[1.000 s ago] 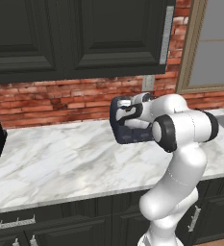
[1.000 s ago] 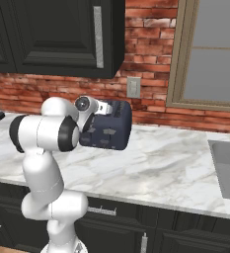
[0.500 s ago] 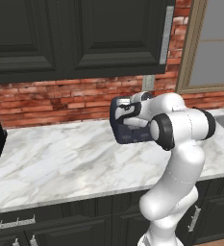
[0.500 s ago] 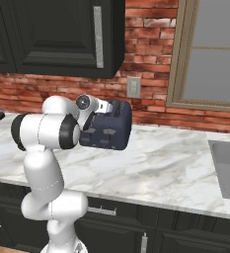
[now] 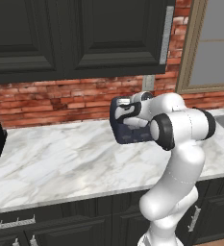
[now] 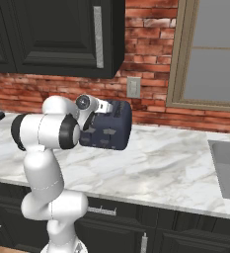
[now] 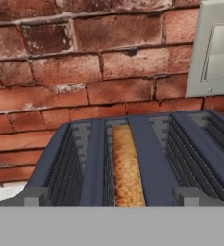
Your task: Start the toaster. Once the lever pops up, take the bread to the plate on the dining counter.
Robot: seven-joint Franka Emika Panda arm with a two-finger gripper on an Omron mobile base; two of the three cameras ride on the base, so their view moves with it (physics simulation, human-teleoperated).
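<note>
The arm bends forward over the marble worktop (image 5: 60, 163), and its hand (image 5: 127, 111) hangs just above the toaster (image 6: 109, 131). The fingers are spread wide and hold nothing. The toaster sits on the worktop close to the brick wall (image 7: 84, 72), dark blue, with grey buttons on the side that shows in the right base view. Seen from the hand, its slots run away toward the wall, and the bread (image 7: 127, 168) stands on edge in one of the middle slots, its browned top edge about level with the slot's rim. Behind the toaster a grey outlet plate (image 7: 214, 48) is set in the bricks. Dark cabinets (image 5: 80, 33) hang above, and a sink (image 6: 227, 168) lies off to the right.
</note>
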